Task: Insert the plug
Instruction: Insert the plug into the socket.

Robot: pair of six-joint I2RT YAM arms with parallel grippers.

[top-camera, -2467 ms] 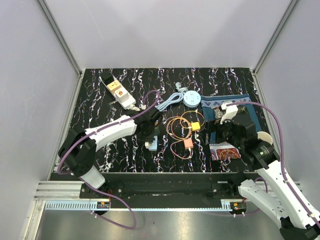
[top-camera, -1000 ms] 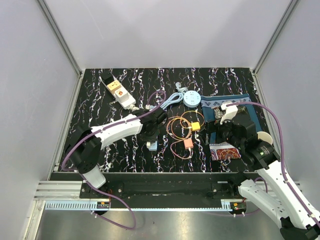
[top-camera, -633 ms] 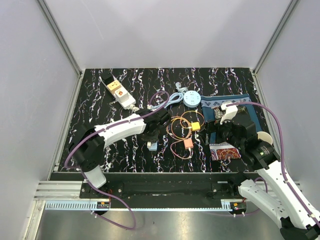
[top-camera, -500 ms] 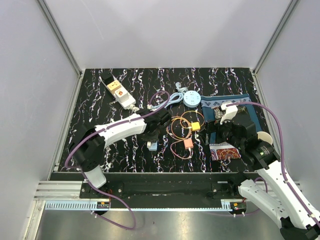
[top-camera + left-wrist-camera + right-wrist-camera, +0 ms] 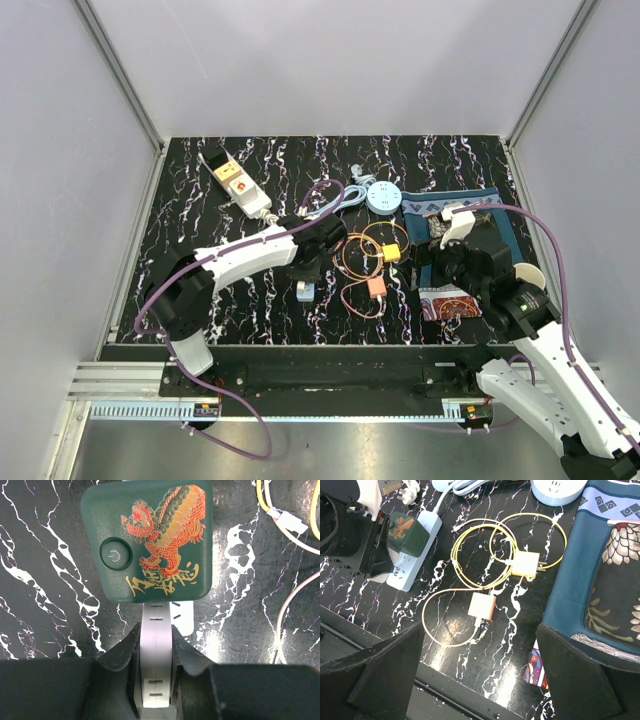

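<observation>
A dark green plug block (image 5: 150, 540) with a red dragon print and a round power button sits on a small white power strip (image 5: 182, 617). My left gripper (image 5: 156, 630) is shut on a narrow white piece above the strip's near end, just below the green block. In the right wrist view the green block (image 5: 406, 530) sits on the strip (image 5: 412, 562), with my left gripper (image 5: 370, 545) to its left. In the top view my left gripper (image 5: 310, 258) covers the block, and only the strip's end (image 5: 304, 291) shows. My right gripper (image 5: 480, 680) is wide open and empty above the table, also in the top view (image 5: 445, 265).
Yellow cables loop around a yellow adapter (image 5: 391, 252) and a pink adapter (image 5: 376, 287). A second power strip (image 5: 238, 185) lies back left, and a round white socket (image 5: 383, 197) behind centre. A blue cloth (image 5: 500, 215) and a colourful card (image 5: 448, 302) lie right.
My left wrist has shifted a little to the right and away, staying over the small strip. The right arm has not moved.
</observation>
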